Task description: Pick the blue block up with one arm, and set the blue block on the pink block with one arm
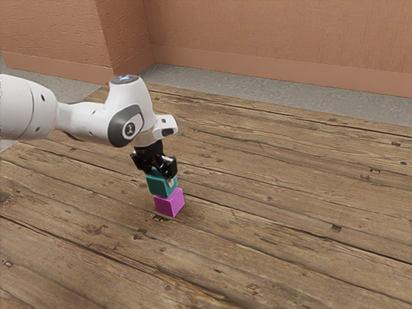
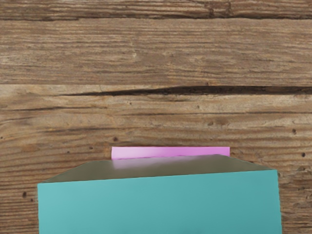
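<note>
In the exterior view the arm [image 1: 71, 119] enters from the exterior view's left over the wooden table [image 1: 290, 193]. The gripper [image 1: 159, 175] points down, its fingers pinching the top of the blue block [image 1: 161, 187] from two sides. The blue block stands on the pink block [image 1: 169, 203], faces touching and slightly offset. The wrist view adds the overlap: the blue block [image 2: 161, 204] covers the pink block [image 2: 170, 152] except one narrow strip along one edge.

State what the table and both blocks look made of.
Table: weathered wood planks, matte; grain, knots and cracks show. Blue block: smooth, uniform teal with a faint sheen, perhaps plastic or painted. Pink block: same plain, even face, likely alike.
</note>
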Controlling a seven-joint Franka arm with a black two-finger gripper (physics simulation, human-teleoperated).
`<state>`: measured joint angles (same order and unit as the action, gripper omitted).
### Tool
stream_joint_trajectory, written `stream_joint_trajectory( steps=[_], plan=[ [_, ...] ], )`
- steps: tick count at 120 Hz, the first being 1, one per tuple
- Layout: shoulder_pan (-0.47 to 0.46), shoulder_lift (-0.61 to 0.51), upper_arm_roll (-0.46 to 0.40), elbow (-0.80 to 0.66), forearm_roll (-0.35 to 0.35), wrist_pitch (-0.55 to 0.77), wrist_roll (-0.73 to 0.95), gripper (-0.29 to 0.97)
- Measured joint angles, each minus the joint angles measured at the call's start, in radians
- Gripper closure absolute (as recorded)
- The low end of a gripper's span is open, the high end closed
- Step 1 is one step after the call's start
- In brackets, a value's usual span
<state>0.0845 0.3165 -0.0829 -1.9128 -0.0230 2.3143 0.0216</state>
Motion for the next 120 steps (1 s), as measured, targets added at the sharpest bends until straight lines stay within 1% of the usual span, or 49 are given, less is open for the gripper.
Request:
stream_joint_trajectory(
  steps=[72, 90, 100, 105, 113, 120],
  plan=[
    [-0.013, 0.004, 0.000, 0.004, 0.008, 0.007, 0.000, 0.35],
    [-0.015, 0.009, 0.000, 0.004, 0.001, 0.012, 0.008, 0.20],
    [-0.016, 0.007, -0.001, 0.006, -0.001, 0.014, 0.012, 0.13],
    [-0.016, -0.006, -0.002, 0.009, -0.002, 0.014, 0.014, 0.11],
    [-0.014, -0.059, -0.009, 0.010, -0.002, 0.001, 0.017, 0.08],
    [-0.011, -0.077, -0.019, 0.008, -0.002, -0.010, 0.019, 0.06]
  ],
)
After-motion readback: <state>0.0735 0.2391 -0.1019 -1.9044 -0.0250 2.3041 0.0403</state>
